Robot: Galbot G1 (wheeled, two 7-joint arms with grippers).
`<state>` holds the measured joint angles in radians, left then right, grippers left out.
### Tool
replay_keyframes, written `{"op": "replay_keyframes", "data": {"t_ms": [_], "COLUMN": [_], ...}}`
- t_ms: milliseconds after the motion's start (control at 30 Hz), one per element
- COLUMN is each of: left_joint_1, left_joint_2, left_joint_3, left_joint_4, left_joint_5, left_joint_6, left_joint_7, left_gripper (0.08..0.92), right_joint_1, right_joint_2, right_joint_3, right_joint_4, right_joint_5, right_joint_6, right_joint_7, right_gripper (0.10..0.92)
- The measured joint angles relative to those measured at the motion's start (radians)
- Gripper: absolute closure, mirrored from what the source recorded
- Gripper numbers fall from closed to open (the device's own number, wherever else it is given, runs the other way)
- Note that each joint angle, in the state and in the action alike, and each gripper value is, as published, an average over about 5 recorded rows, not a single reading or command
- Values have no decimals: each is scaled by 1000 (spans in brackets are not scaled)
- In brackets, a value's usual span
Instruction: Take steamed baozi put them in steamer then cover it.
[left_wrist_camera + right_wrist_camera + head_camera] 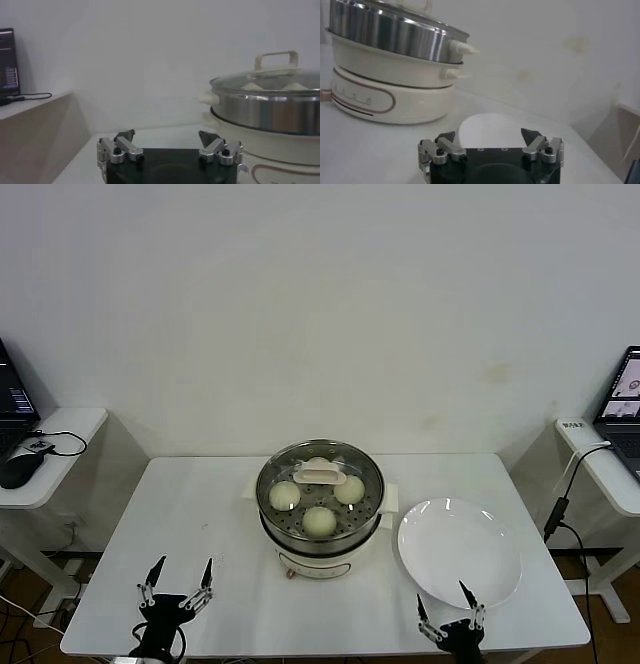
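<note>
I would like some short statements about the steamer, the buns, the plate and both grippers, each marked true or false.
1. The cover sits on the steamer. True.
2. The baozi lie on the plate. False: they are inside the steamer, and the plate holds nothing.
3. The left gripper is open and holds nothing. True.
4. The right gripper grips the cover's handle. False: it is open, near the plate's front edge.
5. The plate is on the steamer's left. False: right.

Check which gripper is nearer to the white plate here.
Right. The right gripper hangs open over the near rim of the white plate. The left gripper sits open at the table's near-left corner, with the steamer between it and the plate.
</note>
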<state>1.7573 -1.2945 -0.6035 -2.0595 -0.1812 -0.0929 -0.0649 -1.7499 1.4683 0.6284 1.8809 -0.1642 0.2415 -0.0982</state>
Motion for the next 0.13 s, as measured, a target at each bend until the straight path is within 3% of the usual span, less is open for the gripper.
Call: {"op": "replay_keyframes", "data": {"t_ms": [133], "left_joint_1": [5], "left_joint_2": [1], "left_joint_3": [1], "left_joint_4": [-5], "left_joint_5": [-1], "left_joint_6": [1], "left_joint_7": [0], "left_gripper": [177], "right_joint_1": [0], "right_joint_2": [1], "right_joint_3": [-3], "right_joint_4": [-1], "right_joint_5": [-4], "right_joint_6": [3], "right_joint_7": [-1], "right_gripper": [203]}}
